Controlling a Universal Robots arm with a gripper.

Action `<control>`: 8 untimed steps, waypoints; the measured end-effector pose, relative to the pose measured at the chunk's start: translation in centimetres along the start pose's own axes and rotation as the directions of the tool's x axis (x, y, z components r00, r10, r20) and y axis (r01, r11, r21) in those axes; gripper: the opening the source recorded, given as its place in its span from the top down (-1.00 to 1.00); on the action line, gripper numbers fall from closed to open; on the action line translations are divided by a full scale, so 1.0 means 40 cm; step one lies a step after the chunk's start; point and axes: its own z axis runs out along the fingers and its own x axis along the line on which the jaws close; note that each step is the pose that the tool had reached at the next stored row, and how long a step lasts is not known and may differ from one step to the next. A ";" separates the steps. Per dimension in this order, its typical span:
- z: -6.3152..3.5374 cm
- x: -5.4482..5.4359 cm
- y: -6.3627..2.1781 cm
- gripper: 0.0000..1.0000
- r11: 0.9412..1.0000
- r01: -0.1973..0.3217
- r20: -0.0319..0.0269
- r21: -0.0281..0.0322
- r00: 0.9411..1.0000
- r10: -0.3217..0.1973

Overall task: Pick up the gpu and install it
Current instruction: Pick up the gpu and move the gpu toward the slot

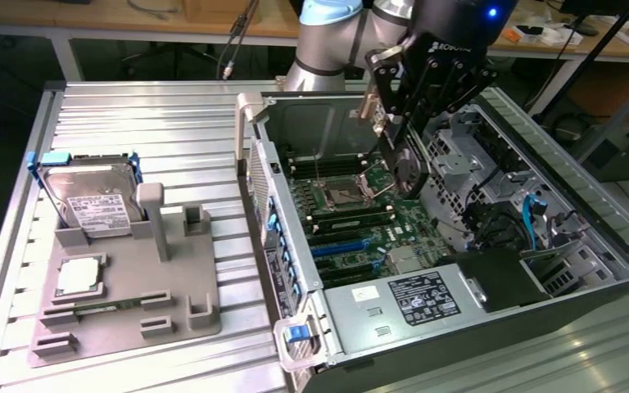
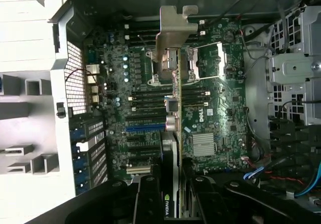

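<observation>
The gripper (image 1: 400, 135) has its jaws clamped on the gpu (image 1: 406, 170), holding it on edge above the motherboard (image 1: 347, 225) of the open computer case (image 1: 576, 303), over the motherboard's CPU socket (image 1: 350, 195).

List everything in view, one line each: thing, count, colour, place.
table: one, silver ribbed metal, beneath everything
fixture: one, grey, on the exterior view's left
hard drive: one, silver with white label, propped in the fixture
CPU chip: one, silver, flat on the fixture
computer case: one, black and silver, open, on the exterior view's right
motherboard: one, green, inside the case
gpu: one, green with silver bracket, above the motherboard
arm: one, silver and blue, behind the case
claw: one, black, shut on the gpu
</observation>
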 end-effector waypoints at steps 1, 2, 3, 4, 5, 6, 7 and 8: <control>0.000 -0.002 0.000 0.47 1.000 0.000 0.000 0.000 1.000 0.000; 0.000 -0.004 0.000 0.47 1.000 0.000 0.000 0.000 1.000 0.000; 0.000 -0.005 0.000 0.47 1.000 0.000 0.000 0.000 1.000 0.000; 0.000 -0.007 0.001 0.47 1.000 0.000 0.000 0.000 1.000 0.000; 0.000 -0.009 0.001 0.47 1.000 0.000 0.000 0.000 1.000 0.000; 0.000 -0.011 0.001 0.47 1.000 0.000 0.000 0.000 1.000 0.000; 0.000 -0.013 0.001 0.47 1.000 0.000 0.000 0.000 1.000 0.000; 0.001 -0.015 0.001 0.47 1.000 0.000 0.000 0.000 1.000 0.000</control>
